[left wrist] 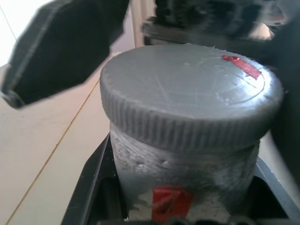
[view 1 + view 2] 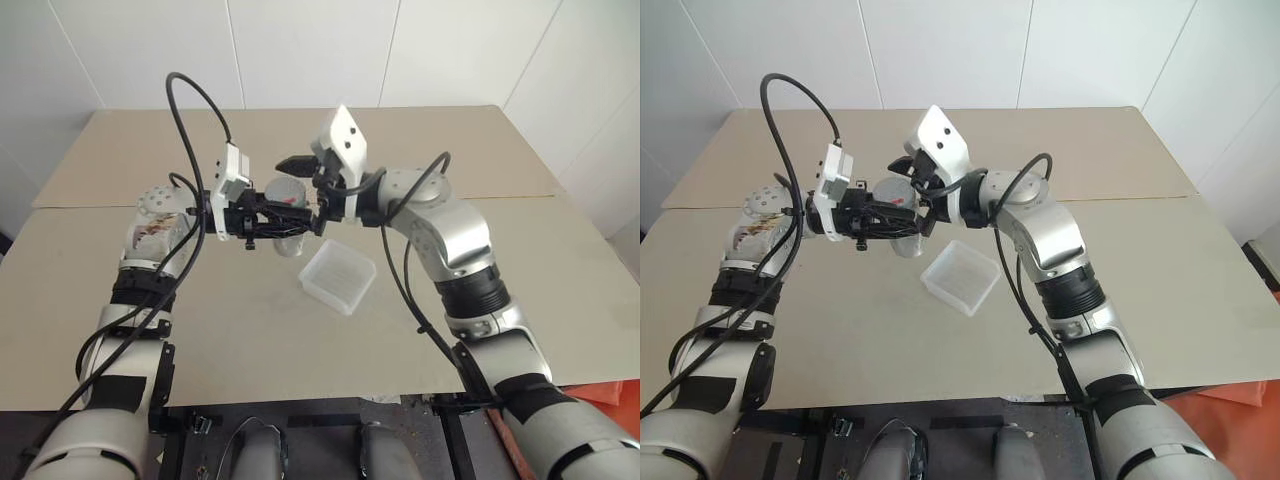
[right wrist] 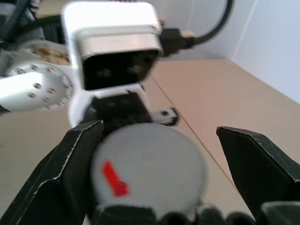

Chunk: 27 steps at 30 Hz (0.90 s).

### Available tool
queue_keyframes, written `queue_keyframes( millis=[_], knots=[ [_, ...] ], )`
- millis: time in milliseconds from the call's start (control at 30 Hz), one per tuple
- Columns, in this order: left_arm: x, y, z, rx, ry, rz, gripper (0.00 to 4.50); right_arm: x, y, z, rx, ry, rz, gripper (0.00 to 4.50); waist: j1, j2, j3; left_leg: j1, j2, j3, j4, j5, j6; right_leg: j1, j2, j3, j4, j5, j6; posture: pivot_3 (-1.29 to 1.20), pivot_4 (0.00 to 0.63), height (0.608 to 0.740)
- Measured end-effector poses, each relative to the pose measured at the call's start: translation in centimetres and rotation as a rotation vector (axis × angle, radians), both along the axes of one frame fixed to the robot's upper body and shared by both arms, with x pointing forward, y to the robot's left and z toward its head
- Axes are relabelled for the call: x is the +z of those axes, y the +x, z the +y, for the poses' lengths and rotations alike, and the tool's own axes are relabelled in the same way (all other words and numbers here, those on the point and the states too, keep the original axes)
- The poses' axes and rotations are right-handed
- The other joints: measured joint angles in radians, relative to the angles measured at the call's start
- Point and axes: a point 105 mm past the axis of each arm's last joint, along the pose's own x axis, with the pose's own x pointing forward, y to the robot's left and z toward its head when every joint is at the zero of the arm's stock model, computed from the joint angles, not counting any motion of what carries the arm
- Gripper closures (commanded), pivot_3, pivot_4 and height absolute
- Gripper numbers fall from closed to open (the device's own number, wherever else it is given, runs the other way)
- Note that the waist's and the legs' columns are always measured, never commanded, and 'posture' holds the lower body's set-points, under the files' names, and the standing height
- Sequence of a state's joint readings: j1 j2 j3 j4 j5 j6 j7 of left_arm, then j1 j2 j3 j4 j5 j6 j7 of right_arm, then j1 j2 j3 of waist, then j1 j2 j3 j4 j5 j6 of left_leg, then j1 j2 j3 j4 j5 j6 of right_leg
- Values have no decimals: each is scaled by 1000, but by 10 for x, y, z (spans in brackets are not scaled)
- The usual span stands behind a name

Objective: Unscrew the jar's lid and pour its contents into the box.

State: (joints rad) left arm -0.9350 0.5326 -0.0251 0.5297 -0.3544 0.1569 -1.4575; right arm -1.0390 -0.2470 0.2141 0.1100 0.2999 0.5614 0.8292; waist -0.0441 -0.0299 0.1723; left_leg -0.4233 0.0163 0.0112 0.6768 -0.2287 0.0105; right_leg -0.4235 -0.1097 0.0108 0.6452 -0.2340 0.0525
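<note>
Grey lid [image 1: 190, 101]: round ribbed screw cap, seated on top of the jar, with a strip of red tape across its flat face; the tape also shows in the right wrist view as a red mark on the cap.
Jar [image 1: 185, 180]: small clear plastic cylinder with a frosted-looking wall and a red patch low on its side; held off the table between the two arms, standing roughly upright with the lid end on top.
Contents: cannot be made out through the wall beyond the red patch.
Left gripper [image 2: 268, 222]: black fingers clamped tight on the jar body, one on each side, just below the lid's rim.
Right gripper [image 3: 154, 164]: black fingers [image 3: 70, 173] spread wide, one on each side of the lid, facing the cap; one finger looks to be at the cap's edge, the other stands apart from it, so nothing is gripped.
Box [image 2: 338, 276]: shallow square translucent tray with rounded corners, resting flat on the table, near and just below the raised jar in the head views, toward the right arm's side.
Table [image 2: 480, 150]: pale beige surface made of boards with a seam running across it; white walls stand behind it.
</note>
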Motion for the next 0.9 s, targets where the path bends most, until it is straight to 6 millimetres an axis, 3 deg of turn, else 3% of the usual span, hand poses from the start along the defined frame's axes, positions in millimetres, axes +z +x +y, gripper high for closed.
queue_keyframes(
  millis=[300, 400, 500, 600, 767, 900],
  knots=[
    [-2, -4, 17, 32, 10, 25, 2535, -4, -4, -11, 47, -14, 25, 41, 1, 0, 0, 0, 0, 0, 0, 0, 0, 0, 0, 0, 0, 0, 0, 0, 150, 740],
    [-4, -5, 23, 46, 2, 38, 2535, -7, 0, -22, 26, -14, 38, 41, 1, 0, 0, 0, 0, 0, 0, 0, 0, 0, 0, 0, 0, 0, 0, 0, 150, 740],
    [-3, -13, 22, 1, 8, 29, 2535, 0, 14, -50, -75, 12, 32, 41, 7, 0, 0, 0, 0, 0, 0, 0, 0, 0, 0, 0, 0, 0, 0, 0, 150, 740],
    [-4, -15, 21, -5, 8, 37, 2535, 1, 14, -55, -81, 19, 27, 41, 3, 0, 0, 0, 0, 0, 0, 0, 0, 0, 0, 0, 0, 0, 0, 0, 150, 740],
    [-2, -14, 23, 16, -5, 23, 2535, -11, 8, -65, -62, -10, 42, 41, 1, 0, 0, 0, 0, 0, 0, 0, 0, 0, 0, 0, 0, 0, 0, 0, 150, 740],
    [-3, -11, 20, 40, -25, 22, 2535, -2, -8, -61, 11, -6, 5, 41, 2, 0, 0, 0, 0, 0, 0, 0, 0, 0, 0, 0, 0, 0, 0, 0, 150, 740]
  ],
)
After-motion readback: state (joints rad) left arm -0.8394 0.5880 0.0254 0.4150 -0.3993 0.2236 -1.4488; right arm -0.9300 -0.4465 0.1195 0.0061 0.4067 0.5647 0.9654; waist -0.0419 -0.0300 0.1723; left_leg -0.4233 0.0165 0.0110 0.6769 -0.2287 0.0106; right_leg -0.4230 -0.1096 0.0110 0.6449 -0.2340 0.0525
